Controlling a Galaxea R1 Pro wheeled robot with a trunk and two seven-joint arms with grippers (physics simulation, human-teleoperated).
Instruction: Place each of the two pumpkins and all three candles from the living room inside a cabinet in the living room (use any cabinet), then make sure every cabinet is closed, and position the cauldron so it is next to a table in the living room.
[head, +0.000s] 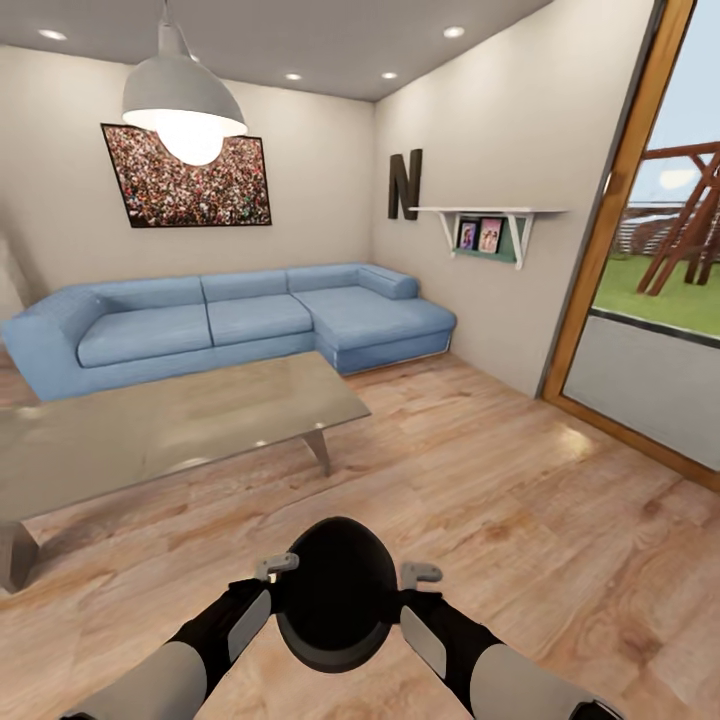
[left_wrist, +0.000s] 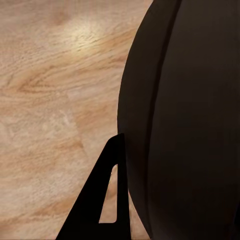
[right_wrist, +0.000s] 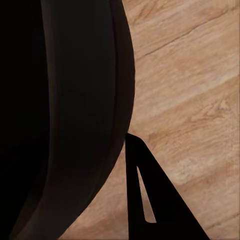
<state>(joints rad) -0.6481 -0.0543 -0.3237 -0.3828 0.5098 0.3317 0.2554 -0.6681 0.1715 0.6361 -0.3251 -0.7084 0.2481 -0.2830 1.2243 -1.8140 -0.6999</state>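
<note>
While arms flank cauldron (head: 335, 590), wall letter N (head: 405, 184)

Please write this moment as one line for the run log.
cauldron: squeezed between left gripper and right gripper | above floor | table: ahead-left, apart | sofa: behind table

Cauldron (head: 335, 590): matte black. Sofa (head: 220, 320): light blue. Floor (head: 520, 480): tan wood grain. Worktop (head: 150, 420): grey-beige, glossy. Wall picture (head: 190, 180): red-white speckle. Lamp (head: 182, 95): grey.
</note>
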